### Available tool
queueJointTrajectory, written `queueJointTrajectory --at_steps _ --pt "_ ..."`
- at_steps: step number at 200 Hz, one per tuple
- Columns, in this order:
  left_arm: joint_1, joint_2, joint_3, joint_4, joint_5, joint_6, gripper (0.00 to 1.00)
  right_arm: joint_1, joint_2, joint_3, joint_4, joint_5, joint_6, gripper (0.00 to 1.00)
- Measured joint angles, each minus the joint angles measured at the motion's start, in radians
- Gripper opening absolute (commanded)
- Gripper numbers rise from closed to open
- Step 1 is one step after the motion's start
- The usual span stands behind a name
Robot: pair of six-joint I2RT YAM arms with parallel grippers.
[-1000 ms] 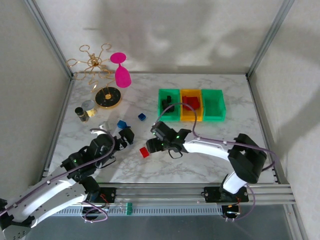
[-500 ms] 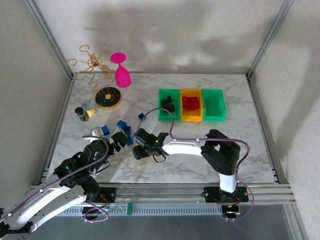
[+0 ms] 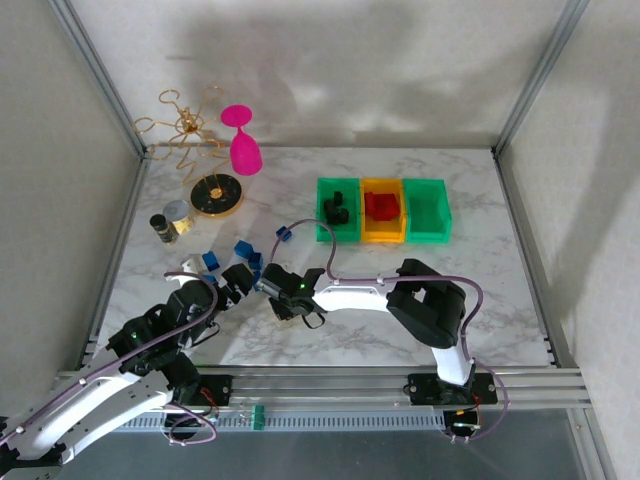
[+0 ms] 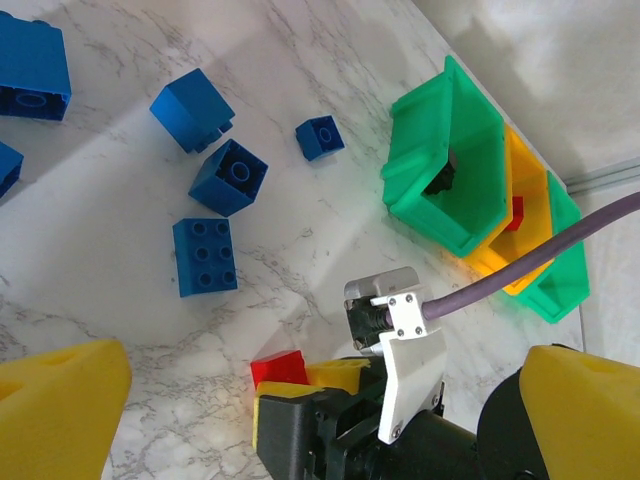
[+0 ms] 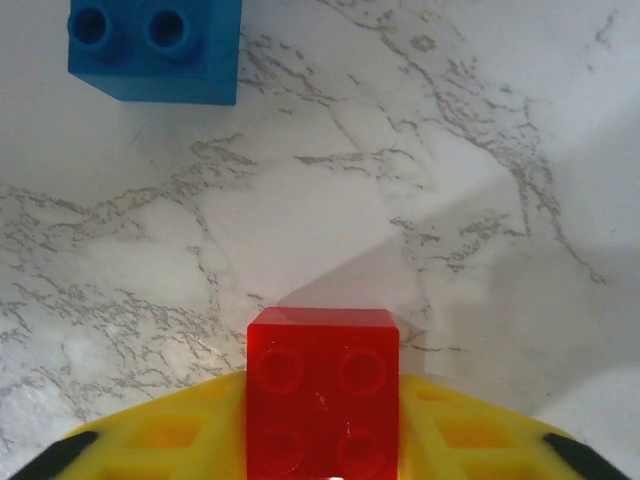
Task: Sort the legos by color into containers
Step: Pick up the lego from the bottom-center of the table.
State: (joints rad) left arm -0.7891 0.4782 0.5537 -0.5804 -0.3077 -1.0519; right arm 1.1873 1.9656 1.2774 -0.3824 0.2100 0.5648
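Marble table [image 3: 520, 290], pale walls. Right gripper [image 5: 322, 430] pinches a red brick [image 5: 322, 375], its studs clear from the wrist. Left gripper [image 4: 325, 405] spread wide.

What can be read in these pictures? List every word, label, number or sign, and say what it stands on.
No legible text stands anywhere in these views.
Any label on the two small jars: too small to read.
Studs of the red plastic lego brick and the blue plastic lego brick: no lettering readable.
Walls of the three open plastic bins: no marking seen.
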Motion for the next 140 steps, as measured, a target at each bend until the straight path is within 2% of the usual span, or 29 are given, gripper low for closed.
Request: queueJointTrajectory --at_steps 29,77,101,140 --pt "0.000 0.000 -0.002 0.001 0.000 0.000 1.00 0.000 -0.003 0.000 -0.001 0.003 0.001 0.24" --pt "0.000 0.004 -0.002 0.013 0.001 0.001 1.00 -0.029 -0.074 -0.047 -0.003 -0.008 0.008 0.21" --pt "0.000 0.037 -0.001 0.038 0.014 0.005 1.00 -0.086 -0.164 -0.088 -0.003 -0.018 0.013 0.21" --pt "0.000 0.142 0.000 0.124 0.057 0.032 1.00 -0.240 -0.291 -0.103 -0.004 -0.012 0.000 0.21"
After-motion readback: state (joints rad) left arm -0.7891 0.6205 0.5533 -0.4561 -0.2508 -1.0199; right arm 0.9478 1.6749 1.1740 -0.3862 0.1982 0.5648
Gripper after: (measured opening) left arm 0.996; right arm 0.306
